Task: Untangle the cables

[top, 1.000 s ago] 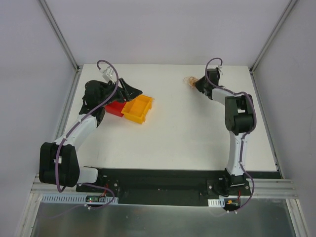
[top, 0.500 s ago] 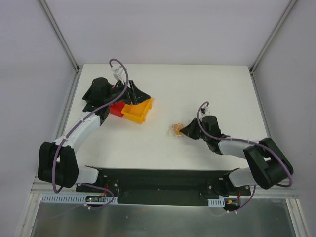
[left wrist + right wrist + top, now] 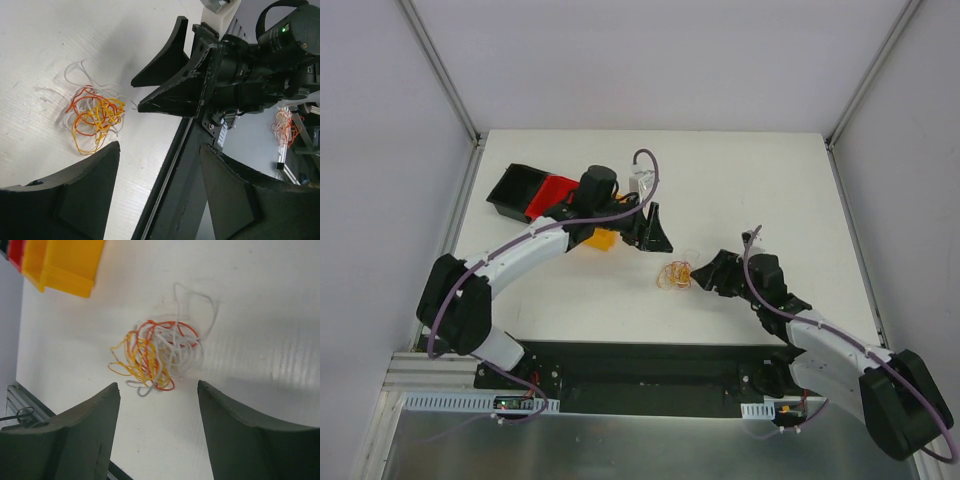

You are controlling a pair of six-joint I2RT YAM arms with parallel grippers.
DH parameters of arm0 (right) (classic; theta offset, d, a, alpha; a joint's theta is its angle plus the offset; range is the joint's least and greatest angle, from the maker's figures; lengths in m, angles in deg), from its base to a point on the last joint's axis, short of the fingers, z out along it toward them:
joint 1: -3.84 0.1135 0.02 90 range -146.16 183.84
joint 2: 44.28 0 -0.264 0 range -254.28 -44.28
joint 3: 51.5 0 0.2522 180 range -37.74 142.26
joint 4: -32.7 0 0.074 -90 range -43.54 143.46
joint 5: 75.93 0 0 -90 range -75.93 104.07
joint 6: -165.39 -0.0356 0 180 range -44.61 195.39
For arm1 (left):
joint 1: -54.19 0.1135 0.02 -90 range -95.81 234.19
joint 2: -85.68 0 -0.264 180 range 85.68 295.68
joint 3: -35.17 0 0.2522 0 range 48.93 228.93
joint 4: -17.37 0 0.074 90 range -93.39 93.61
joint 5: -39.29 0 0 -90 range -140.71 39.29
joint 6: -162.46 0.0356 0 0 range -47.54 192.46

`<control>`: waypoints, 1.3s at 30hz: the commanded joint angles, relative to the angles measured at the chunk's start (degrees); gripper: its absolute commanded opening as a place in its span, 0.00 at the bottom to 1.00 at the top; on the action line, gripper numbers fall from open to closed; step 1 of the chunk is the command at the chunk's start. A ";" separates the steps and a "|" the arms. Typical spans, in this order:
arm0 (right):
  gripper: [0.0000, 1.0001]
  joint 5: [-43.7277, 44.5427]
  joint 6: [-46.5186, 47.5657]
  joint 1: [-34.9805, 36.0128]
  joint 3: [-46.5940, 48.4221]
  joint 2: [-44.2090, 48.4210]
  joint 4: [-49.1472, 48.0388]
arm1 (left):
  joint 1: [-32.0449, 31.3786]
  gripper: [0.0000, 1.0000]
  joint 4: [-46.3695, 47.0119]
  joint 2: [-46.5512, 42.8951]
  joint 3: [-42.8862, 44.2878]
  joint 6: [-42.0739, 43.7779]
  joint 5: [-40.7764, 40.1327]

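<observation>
The cables (image 3: pixel 673 274) are a small tangle of thin orange, yellow and whitish wire lying loose on the white table (image 3: pixel 770 190). My left gripper (image 3: pixel 655 243) hangs open just behind the tangle. In the left wrist view the cables (image 3: pixel 95 117) lie ahead and to the left of the open left gripper (image 3: pixel 160 146). My right gripper (image 3: pixel 700 275) is open just right of the tangle. In the right wrist view the cables (image 3: pixel 160 355) sit just beyond the open right gripper (image 3: pixel 158 385). Neither gripper touches them.
A black bin (image 3: pixel 515 192) and a red bin (image 3: pixel 552 192) stand at the back left. A yellow bin (image 3: pixel 603 240) is partly hidden under my left arm and shows as the yellow bin (image 3: pixel 65 265) in the right wrist view. The table's dark front edge (image 3: pixel 170 170) runs close by.
My right arm carried the tangle from the back right to the front middle, then opened and let it go. My left arm swung right from the bins to the tangle.
</observation>
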 commanded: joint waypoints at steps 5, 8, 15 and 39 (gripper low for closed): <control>0.51 -1.20 0.16 -0.10 3.35 -9.79 -0.96 | -1.17 0.54 -12.20 5.66 2.06 8.45 -6.13; 0.46 -2.26 0.42 -0.10 4.23 -11.91 -1.48 | -3.10 0.48 -14.47 8.29 3.97 10.48 -5.36; 0.48 -2.79 0.16 -0.19 3.88 -12.26 -3.15 | -4.43 0.40 -15.10 15.41 9.34 9.61 -5.89; 0.50 -6.04 -0.98 -0.10 5.90 -17.89 -6.23 | -2.67 0.29 -4.29 23.69 8.12 2.66 1.50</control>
